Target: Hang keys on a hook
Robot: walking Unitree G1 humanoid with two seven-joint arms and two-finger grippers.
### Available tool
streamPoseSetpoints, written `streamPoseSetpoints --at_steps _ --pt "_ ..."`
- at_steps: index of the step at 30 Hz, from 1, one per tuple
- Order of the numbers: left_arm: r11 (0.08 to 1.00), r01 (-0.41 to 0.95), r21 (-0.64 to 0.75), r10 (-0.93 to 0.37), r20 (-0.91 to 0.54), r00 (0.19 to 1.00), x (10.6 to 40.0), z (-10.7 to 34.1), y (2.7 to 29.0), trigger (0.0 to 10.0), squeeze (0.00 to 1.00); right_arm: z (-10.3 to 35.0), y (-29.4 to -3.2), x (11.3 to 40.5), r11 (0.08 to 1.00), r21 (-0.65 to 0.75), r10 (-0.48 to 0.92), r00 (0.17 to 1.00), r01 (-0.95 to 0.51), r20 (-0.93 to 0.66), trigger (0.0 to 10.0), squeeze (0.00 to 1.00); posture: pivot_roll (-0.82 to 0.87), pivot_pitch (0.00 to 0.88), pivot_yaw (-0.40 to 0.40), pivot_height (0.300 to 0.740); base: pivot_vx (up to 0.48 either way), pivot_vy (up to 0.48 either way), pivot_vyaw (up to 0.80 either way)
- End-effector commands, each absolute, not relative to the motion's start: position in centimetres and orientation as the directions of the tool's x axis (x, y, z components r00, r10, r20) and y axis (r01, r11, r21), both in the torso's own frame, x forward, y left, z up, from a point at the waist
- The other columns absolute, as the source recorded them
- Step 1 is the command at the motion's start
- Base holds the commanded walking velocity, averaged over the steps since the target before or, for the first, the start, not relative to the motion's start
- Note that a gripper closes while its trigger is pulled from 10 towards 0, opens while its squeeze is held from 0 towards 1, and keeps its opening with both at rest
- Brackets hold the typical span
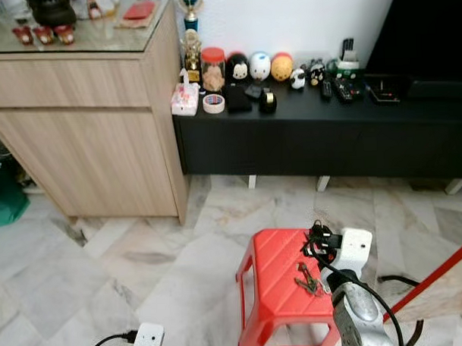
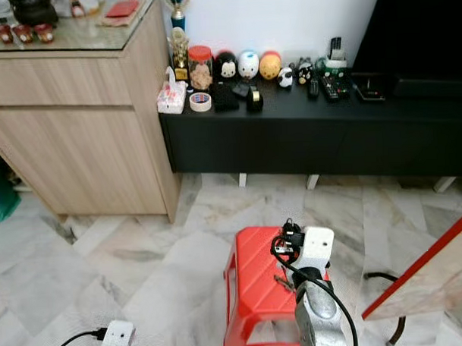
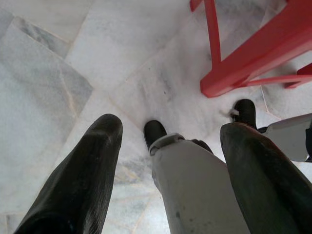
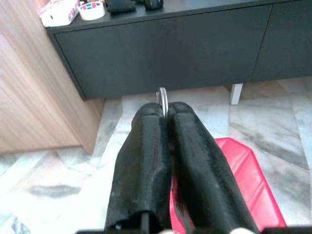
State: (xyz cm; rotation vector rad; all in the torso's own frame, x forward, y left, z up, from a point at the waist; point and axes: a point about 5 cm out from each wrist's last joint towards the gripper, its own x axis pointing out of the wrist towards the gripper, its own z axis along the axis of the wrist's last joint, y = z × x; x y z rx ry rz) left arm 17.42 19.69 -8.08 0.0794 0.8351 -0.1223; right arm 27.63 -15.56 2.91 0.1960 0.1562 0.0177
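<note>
My right gripper point(image 1: 316, 237) hovers over a red plastic stool point(image 1: 276, 281) and is shut on a metal key ring point(image 4: 162, 99), which pokes out between the fingertips point(image 4: 151, 114). The bunch of keys point(image 1: 307, 279) dangles below it, over the stool top. In the right wrist view the fingers point toward the black low console point(image 4: 161, 44). My left gripper point(image 3: 173, 127) hangs idle and open over the marble floor point(image 3: 58, 58), holding nothing, with my own leg point(image 3: 195, 190) and the stool's legs point(image 3: 229, 78) beyond it.
A wooden cabinet point(image 1: 85, 125) stands at the left. The black console point(image 1: 328, 135) along the wall carries toy figures, a tape roll point(image 1: 213, 103) and remotes. A red-edged board point(image 1: 436, 276) leans at the right. A white part of my left arm hangs over the floor.
</note>
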Motion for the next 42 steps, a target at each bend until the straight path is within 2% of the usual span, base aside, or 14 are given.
streamPoseSetpoints --at_steps 1,30,42 --pt "0.990 0.139 0.021 -0.075 -0.758 0.648 16.88 -8.36 19.70 10.0 0.00 2.91 -16.08 27.85 0.980 0.198 0.011 0.988 0.019 -0.152 10.0 0.00 0.02 0.031 -0.028 0.740 -0.262 0.000 0.00" --pt "0.991 0.136 0.020 -0.074 -0.753 0.654 17.09 -8.23 19.83 10.0 0.00 2.36 -16.12 28.20 0.978 0.207 -0.002 0.986 0.037 -0.168 10.0 0.00 0.01 0.000 -0.024 0.740 -0.260 0.000 0.00" --pt "0.993 0.116 0.026 -0.057 -0.756 0.652 17.11 -8.24 20.00 10.0 0.00 2.25 -15.88 28.29 0.976 0.216 -0.002 0.986 0.039 -0.169 10.0 0.00 0.01 0.000 -0.026 0.740 0.000 0.000 0.00"
